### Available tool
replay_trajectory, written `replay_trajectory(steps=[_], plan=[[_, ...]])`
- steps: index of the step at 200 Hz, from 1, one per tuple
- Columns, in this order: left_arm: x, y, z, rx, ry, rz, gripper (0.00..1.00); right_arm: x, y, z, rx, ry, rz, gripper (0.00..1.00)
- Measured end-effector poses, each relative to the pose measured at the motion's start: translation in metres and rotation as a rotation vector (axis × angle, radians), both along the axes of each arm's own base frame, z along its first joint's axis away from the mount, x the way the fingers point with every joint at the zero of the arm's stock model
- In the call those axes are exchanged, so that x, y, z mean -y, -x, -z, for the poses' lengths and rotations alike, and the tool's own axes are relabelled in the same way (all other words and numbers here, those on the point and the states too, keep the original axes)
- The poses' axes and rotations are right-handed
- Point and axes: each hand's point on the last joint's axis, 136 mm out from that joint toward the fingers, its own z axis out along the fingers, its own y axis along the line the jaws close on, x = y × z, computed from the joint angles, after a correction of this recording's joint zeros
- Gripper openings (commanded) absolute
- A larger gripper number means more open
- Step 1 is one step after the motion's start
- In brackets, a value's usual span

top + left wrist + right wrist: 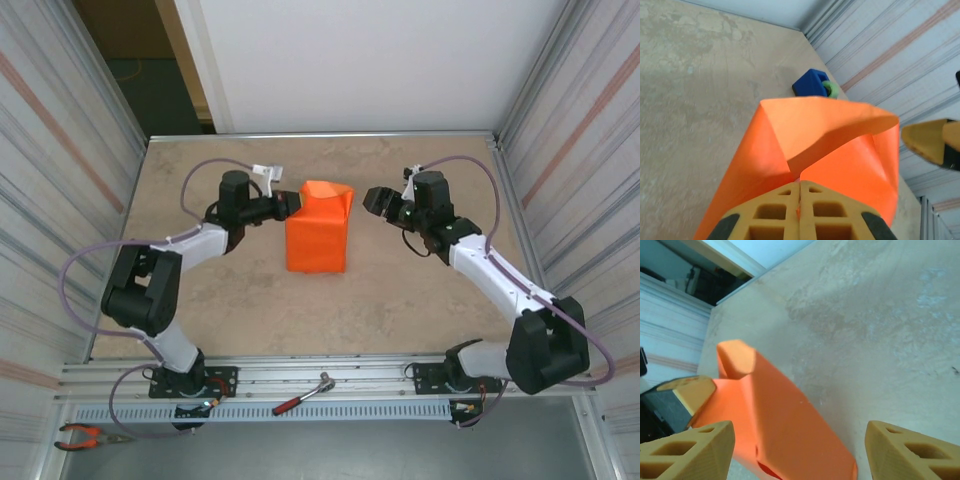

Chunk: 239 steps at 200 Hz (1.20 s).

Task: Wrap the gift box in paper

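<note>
Left claw clamped, paper pinched within

Mid-table the paper, left hand on its far-left edge, right hand near its right, apart.

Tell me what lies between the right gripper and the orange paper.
Nothing stands there. In the top view a short bare stretch of table separates the open right gripper from the paper.
</note>
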Motion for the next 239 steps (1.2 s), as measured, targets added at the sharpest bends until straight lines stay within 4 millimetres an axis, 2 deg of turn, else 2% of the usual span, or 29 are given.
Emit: replay_trajectory(steps=[25, 49, 78, 120, 130, 150, 184, 209, 239], plan=[[0.004, 0.028, -0.010, 0.086, -0.020, 0.028, 0.06, -0.002, 0.013, -0.004, -0.003, 0.017, -0.005, 0.72], [0.010, 0.051, -0.018, 0.149, -0.031, 0.060, 0.15, -0.014, 0.026, -0.002, -0.011, 0.041, -0.041, 0.75], [0.009, 0.066, -0.026, 0.207, -0.048, 0.057, 0.18, -0.033, 0.041, 0.004, -0.023, 0.084, -0.093, 0.78], [0.009, 0.072, -0.025, 0.228, -0.067, 0.043, 0.22, -0.065, 0.056, 0.010, -0.004, 0.145, -0.145, 0.79], [0.008, 0.071, -0.024, 0.228, -0.072, 0.038, 0.29, -0.071, 0.059, 0.013, 0.000, 0.162, -0.151, 0.79], [0.005, 0.071, -0.024, 0.232, -0.085, 0.020, 0.48, -0.077, 0.064, 0.013, 0.015, 0.183, -0.155, 0.80], [-0.007, 0.071, -0.040, 0.258, -0.089, -0.047, 0.66, -0.071, 0.062, 0.006, 0.043, 0.193, -0.120, 0.81], [-0.015, 0.071, -0.057, 0.286, -0.066, -0.089, 0.71, -0.066, 0.063, -0.011, 0.086, 0.173, -0.099, 0.87], [-0.030, 0.065, -0.067, 0.286, -0.051, -0.143, 0.77, -0.063, 0.064, -0.029, 0.132, 0.144, -0.086, 0.89]])
